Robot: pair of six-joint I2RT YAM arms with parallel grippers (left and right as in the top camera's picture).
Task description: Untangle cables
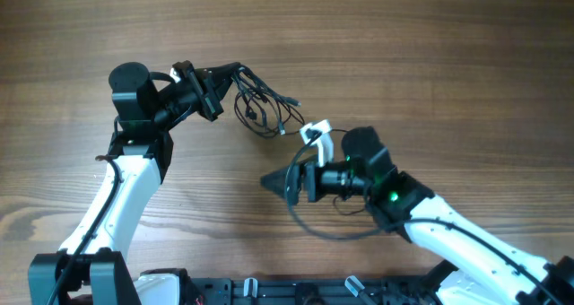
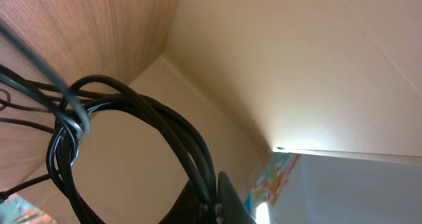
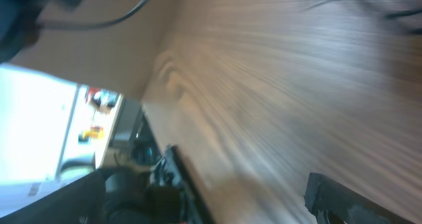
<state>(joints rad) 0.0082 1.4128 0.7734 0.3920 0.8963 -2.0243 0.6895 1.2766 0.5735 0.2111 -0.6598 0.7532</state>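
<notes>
The cables (image 1: 260,106) hang as a loose black tangle above the wooden table (image 1: 430,63), at about eleven o'clock from its centre. One end of the bundle rises to ten o'clock of the tangle, where the left gripper (image 1: 235,72) is clenched on it. The left wrist view shows several strands of the cables (image 2: 165,125) looping out of the pinched fingers (image 2: 227,201), with a knot where they cross at nine o'clock of the loop.

The right gripper (image 1: 271,179) sits at six o'clock of the tangle, apart from it and pointing toward nine o'clock. Its jaws are spread wide and hold nothing. Its own view is smeared; one dark finger (image 3: 336,197) shows over bare wood.

A small white part (image 1: 316,131) of the right arm shows just beside the tangle at four o'clock. The arm's own thicker black lead (image 1: 318,230) sags in a loop beneath it, and a green light (image 1: 392,196) glows on the arm. A colourful patch (image 2: 280,174) behind the left gripper is too blurred to read.
</notes>
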